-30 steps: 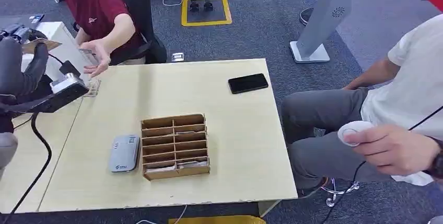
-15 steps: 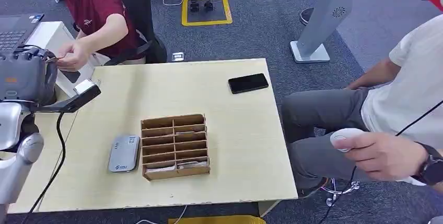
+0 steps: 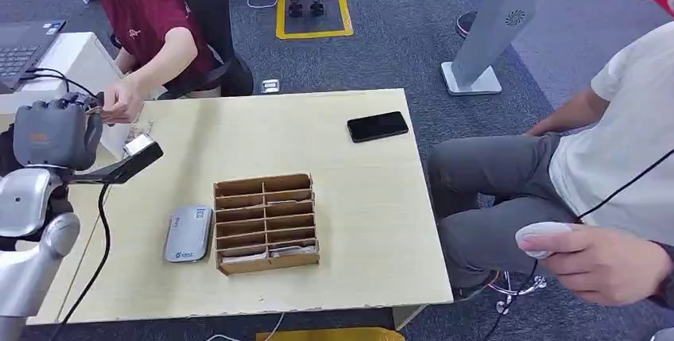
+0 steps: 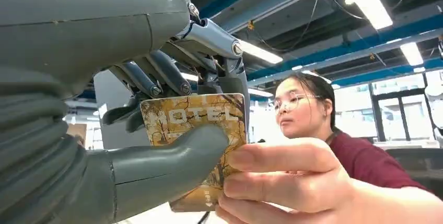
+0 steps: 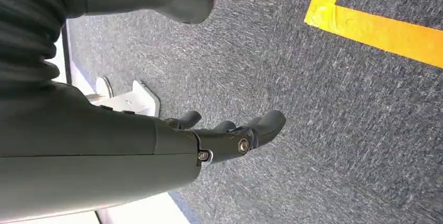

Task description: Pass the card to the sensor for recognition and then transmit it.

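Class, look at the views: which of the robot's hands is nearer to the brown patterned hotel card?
Left. The left hand holds the brown patterned hotel card, which a person's hand also grips. The right hand hangs over grey carpet, holding nothing.

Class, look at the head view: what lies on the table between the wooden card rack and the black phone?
Nothing: in the head view, the tabletop between the wooden card rack and the black phone is bare light wood.
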Controlling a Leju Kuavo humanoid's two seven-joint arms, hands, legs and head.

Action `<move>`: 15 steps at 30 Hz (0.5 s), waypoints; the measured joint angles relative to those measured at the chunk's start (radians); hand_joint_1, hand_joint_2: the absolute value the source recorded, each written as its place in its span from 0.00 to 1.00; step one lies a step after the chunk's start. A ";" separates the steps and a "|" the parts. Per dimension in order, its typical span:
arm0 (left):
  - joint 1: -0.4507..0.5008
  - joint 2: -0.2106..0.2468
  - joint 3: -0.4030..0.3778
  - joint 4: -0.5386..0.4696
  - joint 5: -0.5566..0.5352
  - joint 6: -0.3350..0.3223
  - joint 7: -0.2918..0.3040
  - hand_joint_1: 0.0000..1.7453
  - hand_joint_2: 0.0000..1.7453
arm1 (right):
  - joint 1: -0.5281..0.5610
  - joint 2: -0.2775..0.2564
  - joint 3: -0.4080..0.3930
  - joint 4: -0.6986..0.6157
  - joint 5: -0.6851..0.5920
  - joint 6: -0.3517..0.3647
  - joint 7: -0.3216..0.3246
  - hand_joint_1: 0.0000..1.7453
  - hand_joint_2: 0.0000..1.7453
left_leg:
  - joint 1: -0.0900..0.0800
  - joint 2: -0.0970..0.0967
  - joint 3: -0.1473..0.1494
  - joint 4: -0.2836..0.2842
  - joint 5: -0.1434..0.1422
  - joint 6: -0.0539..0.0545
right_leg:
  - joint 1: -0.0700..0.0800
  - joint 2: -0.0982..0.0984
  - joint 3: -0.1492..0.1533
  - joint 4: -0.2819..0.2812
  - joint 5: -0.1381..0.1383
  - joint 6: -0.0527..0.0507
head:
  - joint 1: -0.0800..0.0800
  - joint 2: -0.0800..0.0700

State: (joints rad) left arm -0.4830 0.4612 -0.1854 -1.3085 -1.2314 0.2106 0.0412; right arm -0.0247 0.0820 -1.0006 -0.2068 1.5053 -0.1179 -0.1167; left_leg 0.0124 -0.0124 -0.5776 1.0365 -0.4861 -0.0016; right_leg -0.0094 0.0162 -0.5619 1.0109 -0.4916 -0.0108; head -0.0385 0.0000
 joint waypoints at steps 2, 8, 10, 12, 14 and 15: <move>0.001 -0.002 0.000 0.001 0.000 0.000 0.000 1.00 1.00 | 0.000 0.000 0.000 0.000 0.000 0.000 0.000 0.00 1.00 | 0.000 0.000 -0.001 0.000 0.000 0.000 | 0.000 0.000 0.000 0.000 0.000 0.000 | 0.000 0.000; 0.004 -0.002 0.000 0.002 0.000 0.000 0.000 0.00 1.00 | 0.000 0.000 0.000 0.000 0.000 0.000 0.000 0.00 1.00 | 0.000 0.000 -0.002 0.000 0.000 0.000 | 0.000 0.000 -0.002 0.000 0.000 0.000 | 0.000 0.000; 0.004 -0.003 0.000 0.002 0.008 0.001 -0.003 0.00 1.00 | 0.000 0.000 0.000 0.000 0.000 0.000 0.000 0.00 1.00 | 0.000 0.000 -0.002 0.000 0.000 0.000 | 0.000 0.000 -0.002 0.000 0.000 0.000 | 0.000 0.000; 0.009 -0.003 0.000 0.002 0.018 0.006 -0.009 0.00 1.00 | 0.000 0.000 0.000 0.000 0.000 -0.001 -0.004 0.00 1.00 | 0.000 0.000 -0.002 0.000 0.000 0.000 | 0.000 0.000 -0.002 0.000 0.000 0.000 | 0.000 0.000; 0.020 -0.002 0.000 0.001 0.031 0.015 -0.012 0.00 1.00 | 0.000 0.000 0.000 0.000 0.000 -0.002 -0.010 0.00 1.00 | 0.000 0.000 -0.002 0.000 0.000 0.000 | 0.000 0.000 -0.002 0.000 0.000 0.000 | 0.000 0.000; 0.026 -0.001 0.001 0.001 0.038 0.017 -0.015 0.00 1.00 | 0.000 0.000 0.000 0.000 0.000 -0.002 -0.011 0.00 1.00 | 0.000 0.000 -0.002 0.000 0.000 0.000 | 0.000 0.000 -0.002 0.000 0.000 0.000 | 0.000 0.000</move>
State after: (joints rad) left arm -0.4567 0.4601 -0.1846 -1.3077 -1.1932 0.2274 0.0259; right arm -0.0248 0.0824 -1.0006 -0.2068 1.5053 -0.1198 -0.1274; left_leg 0.0124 -0.0124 -0.5794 1.0364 -0.4862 -0.0015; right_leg -0.0094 0.0162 -0.5635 1.0110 -0.4916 -0.0108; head -0.0385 0.0000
